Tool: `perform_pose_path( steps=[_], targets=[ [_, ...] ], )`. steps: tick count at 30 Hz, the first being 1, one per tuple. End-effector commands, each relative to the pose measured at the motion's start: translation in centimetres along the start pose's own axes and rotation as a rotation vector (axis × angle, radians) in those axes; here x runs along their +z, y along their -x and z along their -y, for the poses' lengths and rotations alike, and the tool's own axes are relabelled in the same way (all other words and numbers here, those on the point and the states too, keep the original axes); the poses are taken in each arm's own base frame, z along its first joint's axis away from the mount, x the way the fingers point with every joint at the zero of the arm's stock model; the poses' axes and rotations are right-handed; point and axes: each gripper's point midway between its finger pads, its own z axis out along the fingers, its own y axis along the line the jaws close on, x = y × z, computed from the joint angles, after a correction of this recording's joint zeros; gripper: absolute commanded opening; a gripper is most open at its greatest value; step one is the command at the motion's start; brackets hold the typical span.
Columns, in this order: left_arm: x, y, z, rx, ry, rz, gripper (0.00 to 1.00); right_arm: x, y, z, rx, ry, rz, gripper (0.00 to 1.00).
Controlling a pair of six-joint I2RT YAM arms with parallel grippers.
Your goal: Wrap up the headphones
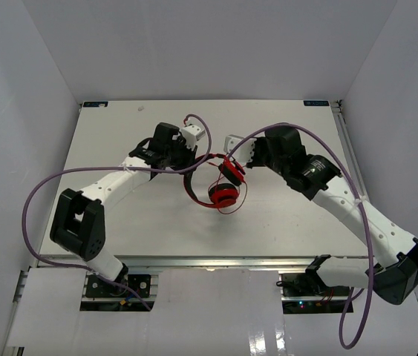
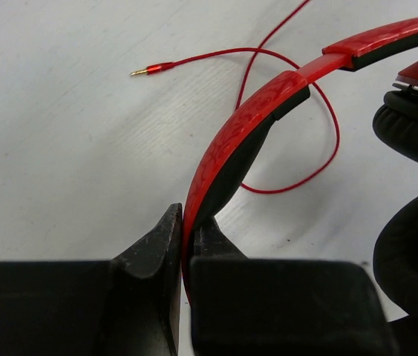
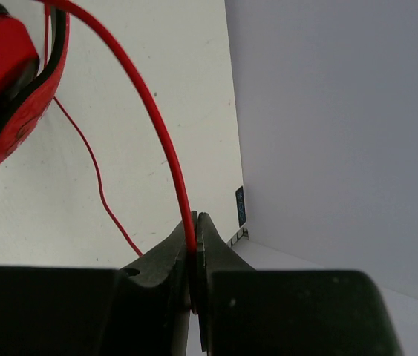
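White table [image 1: 119,222], walled on three sides. Left arm [image 1: 112,185] and right arm [image 1: 342,200] both reach inward toward table centre, with a purple cable [image 1: 34,200] looping off each.

Headphones [image 1: 220,185] mid-table, between the two grippers. One red ear cup [image 1: 224,196] shows round in the overhead view.

Left gripper [image 2: 184,222]: jaws pressed onto the red-and-black headband [image 2: 231,141], pinching its edge. Black ear pads [image 2: 413,245] at right of that wrist view.

Right gripper [image 3: 196,226]: jaws closed on the thin red cable [image 3: 160,126], which arcs up from the pinch toward the ear cup.

More cable lies in a loose loop on the table under the headband. Gold-tipped plug [image 2: 149,70] rests free on the table, apart from the left gripper.
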Motion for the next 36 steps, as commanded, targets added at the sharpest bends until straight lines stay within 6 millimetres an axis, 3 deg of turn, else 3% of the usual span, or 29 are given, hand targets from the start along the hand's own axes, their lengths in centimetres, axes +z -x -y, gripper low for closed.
perform_pose_path(
  steps=[1,7,14,19,36],
  targets=[
    [-3.5,4.4,5.1,0.151,-0.248,0.187,0.0,0.3,1.9,1.4,0.007,-0.014,0.159,0.08],
    [-4.5,4.5,8.0,0.204,-0.355,0.216,0.0,2.5,2.6,0.0,0.111,0.065,0.231,0.08],
    [-6.4,5.0,9.3,0.227,-0.396,0.27,0.0,4.0,0.2,-0.3,0.292,0.143,0.268,0.08],
    [-7.9,5.8,10.3,0.235,-0.431,0.321,0.0,5.1,-3.1,-0.7,0.433,0.192,0.259,0.08],
    [-12.3,9.7,11.5,0.261,-0.435,0.455,0.0,6.8,-7.5,-3.4,0.777,0.321,0.289,0.08]
  ],
)
